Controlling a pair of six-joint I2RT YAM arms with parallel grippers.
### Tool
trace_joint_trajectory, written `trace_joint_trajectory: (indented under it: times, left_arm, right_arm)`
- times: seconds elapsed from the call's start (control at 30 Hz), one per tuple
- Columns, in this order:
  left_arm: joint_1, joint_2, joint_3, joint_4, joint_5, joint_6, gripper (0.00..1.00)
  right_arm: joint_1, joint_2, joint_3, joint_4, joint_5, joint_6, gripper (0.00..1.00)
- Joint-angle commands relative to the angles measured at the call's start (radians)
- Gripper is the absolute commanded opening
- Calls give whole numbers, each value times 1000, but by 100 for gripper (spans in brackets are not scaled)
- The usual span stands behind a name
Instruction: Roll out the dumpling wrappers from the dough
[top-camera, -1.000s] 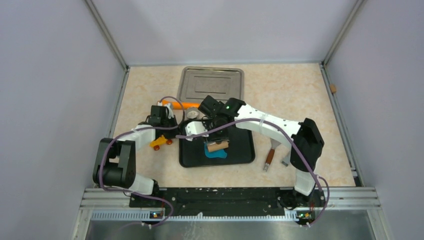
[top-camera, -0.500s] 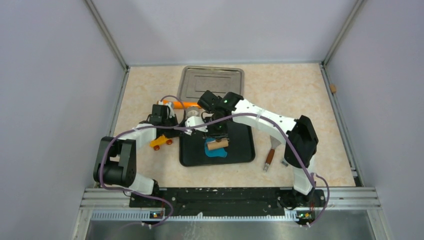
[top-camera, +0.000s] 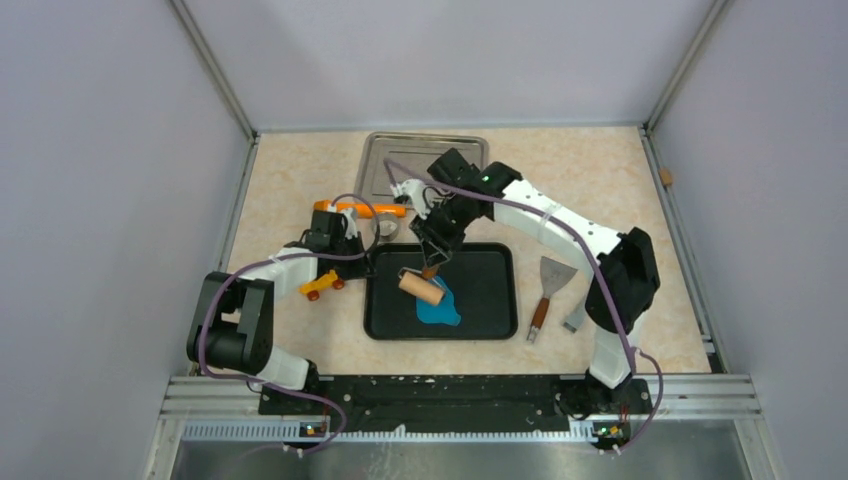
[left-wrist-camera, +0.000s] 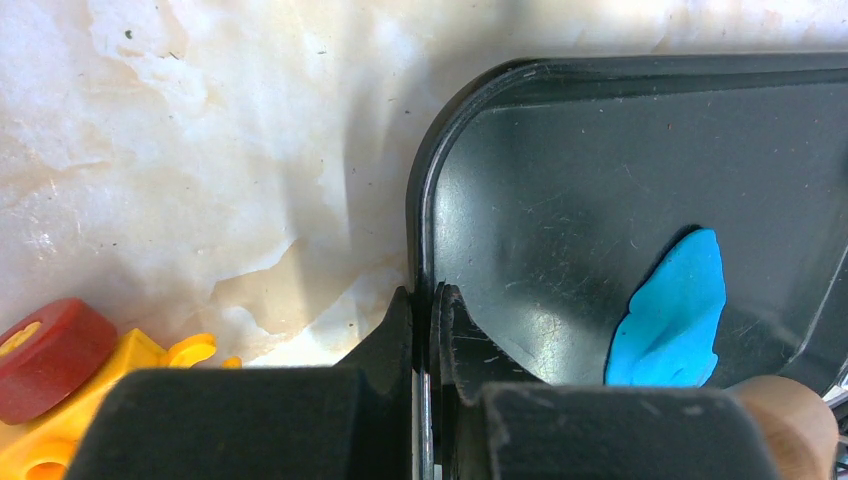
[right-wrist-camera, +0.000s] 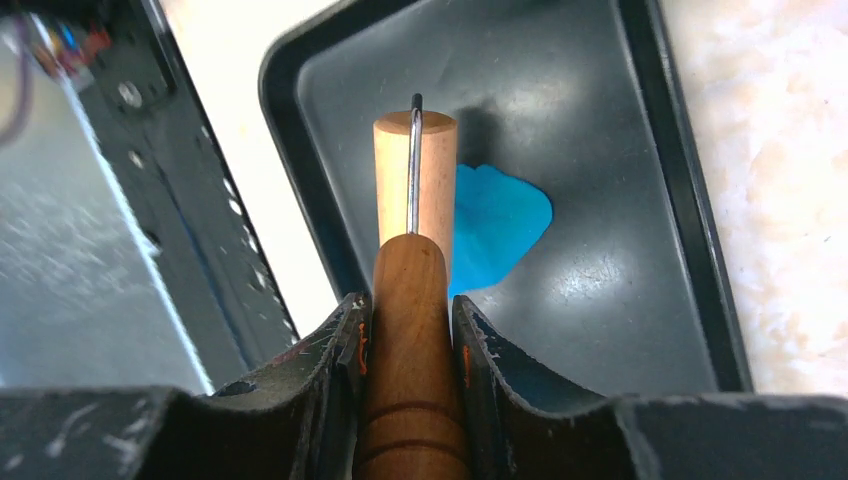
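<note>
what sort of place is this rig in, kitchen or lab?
Likely a lab robot cell, not a kitchen: plain grey panel walls enclose the table, and the work is blue dough on a black tray.

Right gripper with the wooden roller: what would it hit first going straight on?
Probably the floor of the black plastic tray: the small wooden roller in the right gripper points there, just beside the flat blue dough. Depth is unclear.
</note>
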Motion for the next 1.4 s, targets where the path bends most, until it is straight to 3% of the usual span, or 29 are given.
trace_joint_trajectory:
  times: [0.0,0.27,0.33,0.47,0.7,0.9,1.03,1.2,1.37]
  left_arm:
    - [-9,17,-26,-114,10,24,0]
    - [-6,12,-22,-128,15,44,0]
    - [-5,19,-19,-132,11,50,0]
    - [-3,34,-9,-137,15,56,0]
    - [9,13,-16,-127,14,53,0]
    - [19,6,-22,-115,24,48,0]
    - [20,-2,-23,-106,25,44,0]
    - [20,-19,-25,-101,31,44,0]
    - [20,-34,-37,-100,45,46,0]
  right_arm:
    - [-85,-30,3,138,-177,279,0]
    - [-131,-51,-230,283,-265,525,0]
    - [-145,-37,-277,284,-223,557,0]
    - [-209,15,-352,229,-43,547,0]
    - [-423,78,-384,190,130,455,0]
    - [-462,59,-398,207,216,382,0]
    - [-462,-28,-358,200,108,348,0]
    - [-448,-221,-259,178,-149,370,0]
    - [-395,-239,-299,223,-345,435,0]
